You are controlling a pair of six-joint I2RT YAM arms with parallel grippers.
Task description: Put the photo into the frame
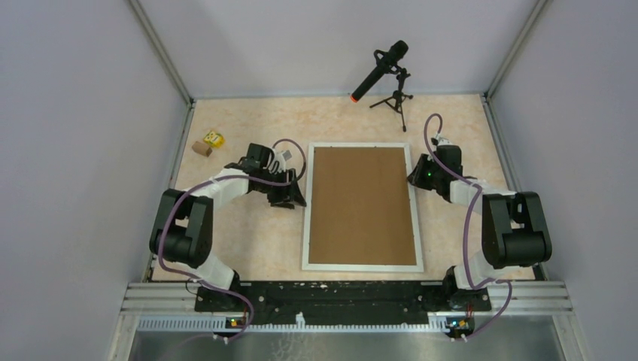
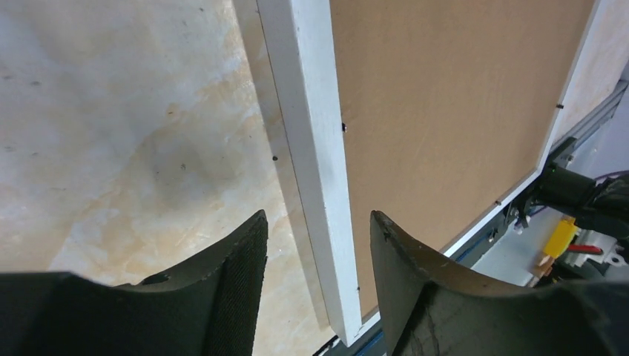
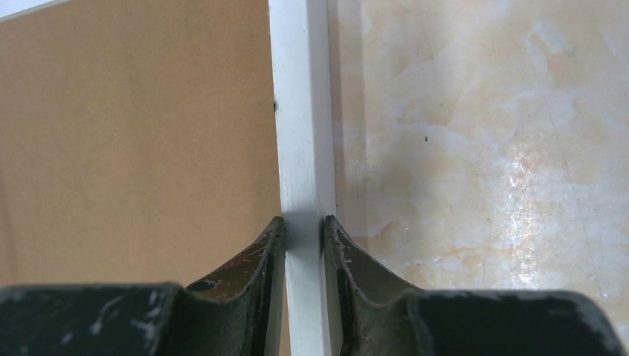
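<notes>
The frame (image 1: 363, 267) lies flat on the table, back side up, with a brown backing board (image 1: 363, 203) filling it. The photo is hidden. My left gripper (image 1: 297, 197) is at the frame's left rail. In the left wrist view, the gripper (image 2: 319, 219) stands open astride the white rail (image 2: 311, 133), with a gap on each side. My right gripper (image 1: 412, 177) is at the upper part of the right rail. In the right wrist view, the gripper (image 3: 303, 221) is shut on that rail (image 3: 300, 111), one finger on the board side (image 3: 133, 148) and one outside.
A black microphone on a small tripod (image 1: 384, 71) stands at the back of the table behind the frame. Two small blocks, one yellow and one brown (image 1: 208, 143), lie at the back left. Grey walls close in three sides. The arms' mounting rail (image 1: 338, 297) runs along the near edge.
</notes>
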